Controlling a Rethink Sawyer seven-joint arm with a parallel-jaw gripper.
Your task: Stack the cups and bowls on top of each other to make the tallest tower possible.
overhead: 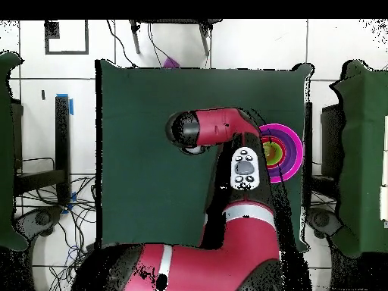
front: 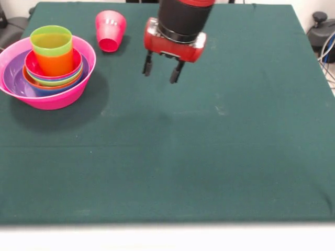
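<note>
The tower [front: 48,68] stands at the table's left in the front view: a huge pink bowl [front: 52,97] holds nested purple, blue, orange, green and red-pink bowls, with an orange cup [front: 55,64] and a lime green cup [front: 51,41] nested on top. A red-pink cup [front: 110,30] lies on its side on the cloth to the tower's right, apart from it. My gripper [front: 162,71] hangs open and empty above the cloth, right of that cup. From overhead the tower [overhead: 286,145] shows partly behind the arm, and the red-pink cup is hidden.
The green cloth [front: 209,157] covers the table, with its front edge near the bottom of the front view. Overhead, the red arm [overhead: 227,129] crosses the table's middle, and cables and chairs surround the table.
</note>
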